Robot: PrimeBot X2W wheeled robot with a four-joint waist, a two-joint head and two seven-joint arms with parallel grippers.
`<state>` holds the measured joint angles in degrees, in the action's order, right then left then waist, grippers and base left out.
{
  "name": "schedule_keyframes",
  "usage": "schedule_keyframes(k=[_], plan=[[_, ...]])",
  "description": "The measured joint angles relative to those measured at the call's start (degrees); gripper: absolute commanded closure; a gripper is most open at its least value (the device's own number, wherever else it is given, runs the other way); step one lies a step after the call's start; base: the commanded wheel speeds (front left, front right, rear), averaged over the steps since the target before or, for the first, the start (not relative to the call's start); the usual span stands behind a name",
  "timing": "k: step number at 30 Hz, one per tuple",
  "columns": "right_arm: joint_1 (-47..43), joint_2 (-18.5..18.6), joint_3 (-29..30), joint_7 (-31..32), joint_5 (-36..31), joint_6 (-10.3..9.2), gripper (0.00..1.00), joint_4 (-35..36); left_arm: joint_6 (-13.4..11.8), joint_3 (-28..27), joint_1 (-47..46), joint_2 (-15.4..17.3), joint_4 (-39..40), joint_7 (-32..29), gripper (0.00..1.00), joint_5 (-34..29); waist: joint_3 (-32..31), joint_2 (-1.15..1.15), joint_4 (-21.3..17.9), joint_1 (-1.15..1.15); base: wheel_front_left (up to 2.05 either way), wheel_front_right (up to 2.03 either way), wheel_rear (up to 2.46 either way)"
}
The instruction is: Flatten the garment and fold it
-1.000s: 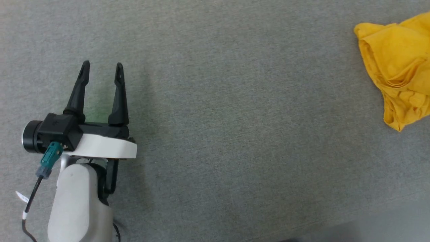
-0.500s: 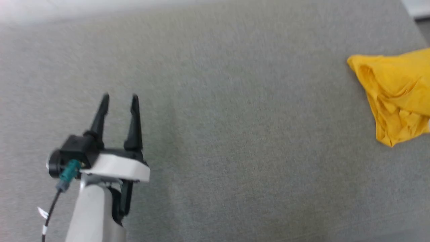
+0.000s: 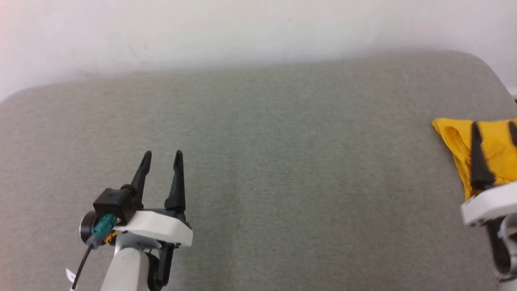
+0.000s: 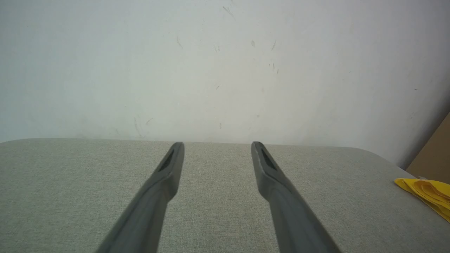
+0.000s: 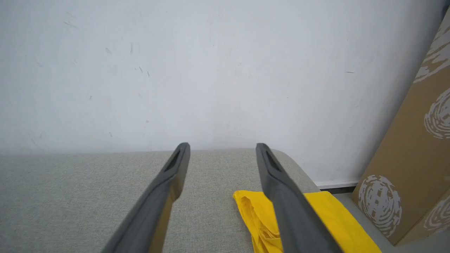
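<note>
The garment [image 3: 499, 153] is soft matt cloth; the table [image 3: 282, 161] coarse-woven fabric (also matt).

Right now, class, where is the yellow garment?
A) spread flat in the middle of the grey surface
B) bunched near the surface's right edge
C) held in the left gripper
B: the yellow garment lies bunched by the right edge of the grey surface, while the left gripper stands open and empty, well apart from it.

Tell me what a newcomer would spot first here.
The bright yellow garment, crumpled at the far right edge of the grey padded surface. The right gripper is open right by it, holding nothing. The left gripper is open too, over bare surface at the head view's lower left.
</note>
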<state>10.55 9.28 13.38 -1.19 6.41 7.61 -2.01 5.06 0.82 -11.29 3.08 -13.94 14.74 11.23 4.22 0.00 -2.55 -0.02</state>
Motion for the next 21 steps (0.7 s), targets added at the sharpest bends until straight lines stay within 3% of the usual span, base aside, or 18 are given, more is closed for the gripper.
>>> schedule_keyframes(k=[9, 21], plan=[[-7.48, -3.61, -5.65, -3.49, 2.09, -0.01, 0.0, 4.78, -0.64, 1.81, 1.44, -0.07, -1.43, -0.01, 0.0, 1.75, -3.17, 0.0, 5.02, 0.01, 0.0, 0.0, 0.0], [-11.49, -6.06, -8.32, -8.14, 1.24, -0.01, 0.0, 1.21, -2.16, 3.22, 4.25, -0.09, -1.51, -0.01, 0.0, 2.45, -5.25, 0.0, 8.32, 0.01, 0.0, 0.0, 0.0]])
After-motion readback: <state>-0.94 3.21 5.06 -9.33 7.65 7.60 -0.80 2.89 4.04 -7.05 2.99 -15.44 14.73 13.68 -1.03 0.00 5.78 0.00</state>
